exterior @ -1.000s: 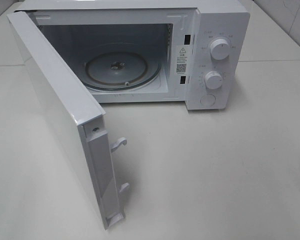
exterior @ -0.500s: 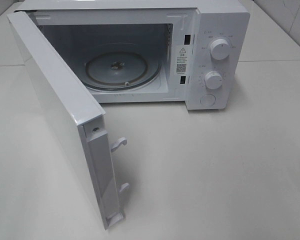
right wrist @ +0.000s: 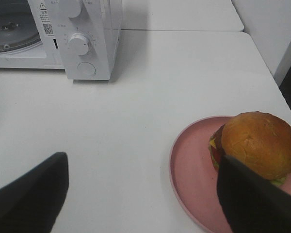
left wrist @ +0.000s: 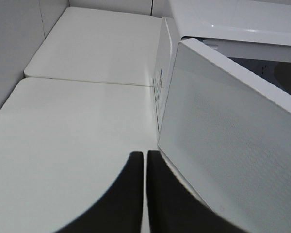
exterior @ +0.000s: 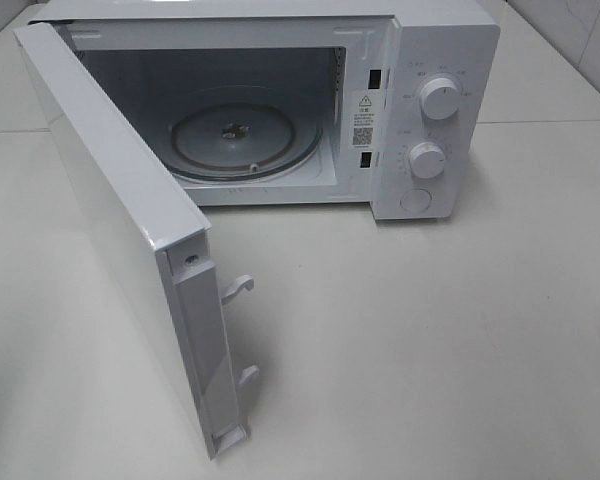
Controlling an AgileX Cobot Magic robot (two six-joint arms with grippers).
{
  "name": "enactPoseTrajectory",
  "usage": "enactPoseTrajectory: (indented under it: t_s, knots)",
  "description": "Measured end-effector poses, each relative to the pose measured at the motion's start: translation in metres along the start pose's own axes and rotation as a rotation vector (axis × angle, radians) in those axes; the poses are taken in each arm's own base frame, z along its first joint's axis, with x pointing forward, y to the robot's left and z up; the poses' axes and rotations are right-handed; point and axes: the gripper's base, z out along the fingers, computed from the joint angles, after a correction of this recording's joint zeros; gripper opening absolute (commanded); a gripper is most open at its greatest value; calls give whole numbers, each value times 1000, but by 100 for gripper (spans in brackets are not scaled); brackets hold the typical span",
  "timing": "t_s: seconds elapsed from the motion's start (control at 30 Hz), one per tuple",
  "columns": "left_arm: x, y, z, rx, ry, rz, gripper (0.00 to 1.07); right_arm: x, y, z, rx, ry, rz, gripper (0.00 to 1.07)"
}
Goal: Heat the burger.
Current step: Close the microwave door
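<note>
The burger [right wrist: 262, 143], with its golden-brown bun, sits on a pink plate [right wrist: 189, 170] in the right wrist view only. My right gripper [right wrist: 140, 196] stands open just short of the plate. One dark finger [right wrist: 252, 201] overlaps the plate's near side below the burger, and nothing is between the fingers. The white microwave [exterior: 435, 60] stands open, its door [exterior: 110, 230] swung out to the left and its glass turntable [exterior: 245, 140] bare. My left gripper [left wrist: 145, 194] is shut on nothing, close to the door's outer face [left wrist: 233, 136]. Neither gripper appears in the exterior high view.
Two knobs [exterior: 438, 98] and a round button are on the microwave's right panel, which the right wrist view [right wrist: 80, 43] also shows. The door's latch hooks [exterior: 238, 288] stick out toward the table's middle. A wall runs along the table's left edge [left wrist: 14, 53].
</note>
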Motion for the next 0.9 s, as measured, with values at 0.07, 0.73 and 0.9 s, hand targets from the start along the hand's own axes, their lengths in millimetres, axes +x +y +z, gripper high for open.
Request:
enactPoseTrajectory:
  t_s: [0.07, 0.73, 0.9]
  knots:
    - [1, 1, 12, -5, -32, 20, 0, 0, 0, 0, 0, 0, 0, 76]
    - [23, 3, 112, 31, -311, 164, 0, 0, 0, 0, 0, 0, 0, 76]
    - [38, 2, 141, 69, -260, 122, 0, 0, 0, 0, 0, 0, 0, 76]
